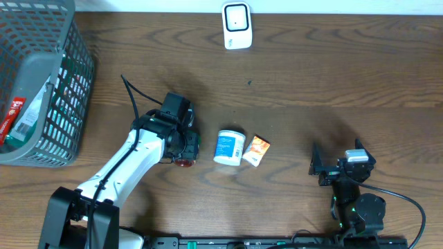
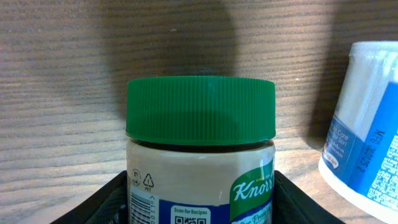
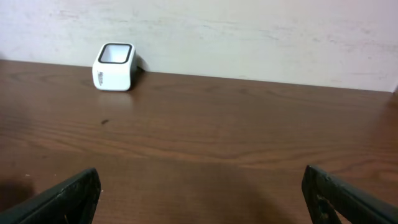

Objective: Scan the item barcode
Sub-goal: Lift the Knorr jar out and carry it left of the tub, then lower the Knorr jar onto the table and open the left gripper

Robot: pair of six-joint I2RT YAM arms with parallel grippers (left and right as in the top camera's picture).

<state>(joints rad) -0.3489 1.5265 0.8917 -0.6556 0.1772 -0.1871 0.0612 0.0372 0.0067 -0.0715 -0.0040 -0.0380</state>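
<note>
Left gripper (image 1: 183, 146) is clamped on the jar (image 2: 200, 155), fingers pressing both sides below the green lid; I cannot tell whether the jar is clear of the bench (image 1: 311, 83). It sits mid-bench, just beside the white tub (image 1: 229, 146), with the orange packet (image 1: 257, 150) beyond that. Right gripper (image 3: 200, 174) stands wide apart and empty. Step in hand, as I judge it: set the jar down here and let go of it. To do it well, I should lower it straight down to avoid nudging the tub, then open the fingers only once the jar rests on the bench. Legible: "Knorr", "Scan for Recipes" above a QR code. Tub lettering unreadable.
</note>
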